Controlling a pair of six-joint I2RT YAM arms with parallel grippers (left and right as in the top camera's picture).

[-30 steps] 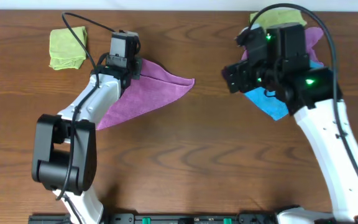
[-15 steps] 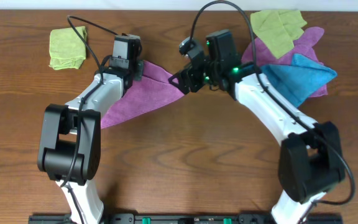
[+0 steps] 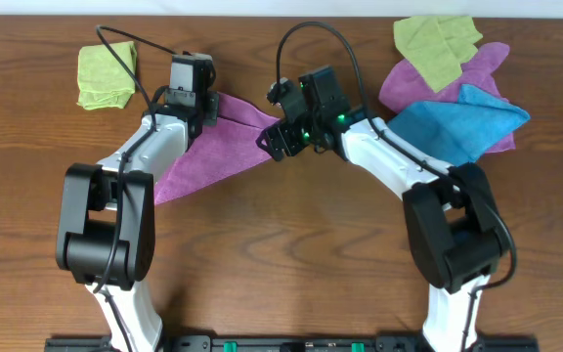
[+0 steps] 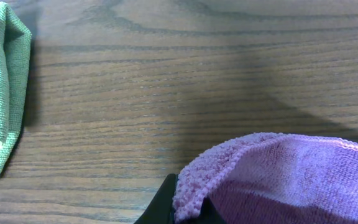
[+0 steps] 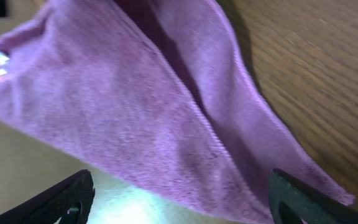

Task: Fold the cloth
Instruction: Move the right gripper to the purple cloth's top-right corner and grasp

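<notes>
Purple-magenta cloth (image 3: 225,147) is lying on the worktop (image 3: 291,244); left end effector (image 3: 206,110) is clamping one corner as anchor, while right end effector (image 3: 274,140), jaws apart, is straddling the opposite tip, likely to grasp it.

I see the overhead evenly lit and sharp, with soft shadows on the table (image 3: 281,254). My right wrist feed is blurry, white glare beneath the cloth (image 5: 154,106); left wrist shows a broad diagonal shadow
</notes>
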